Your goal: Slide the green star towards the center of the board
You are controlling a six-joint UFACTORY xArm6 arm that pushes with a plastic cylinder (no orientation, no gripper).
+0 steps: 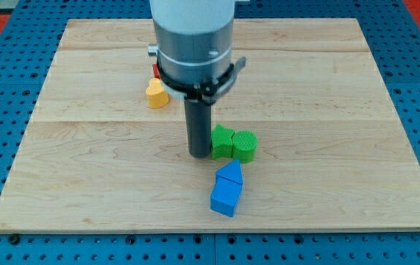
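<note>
The green star (pixel 222 142) lies a little below the middle of the wooden board (pixel 84 140). A green round block (pixel 245 146) touches its right side. My tip (pixel 198 154) stands right at the star's left edge, touching or nearly touching it. The rod rises into the grey arm body (pixel 193 37) at the view's top.
Two blue blocks lie just below the star: an upper one (pixel 231 174) and a lower one (pixel 225 197), touching each other. A yellow block (pixel 157 94) sits left of the rod, with a red block (pixel 155 71) mostly hidden behind the arm.
</note>
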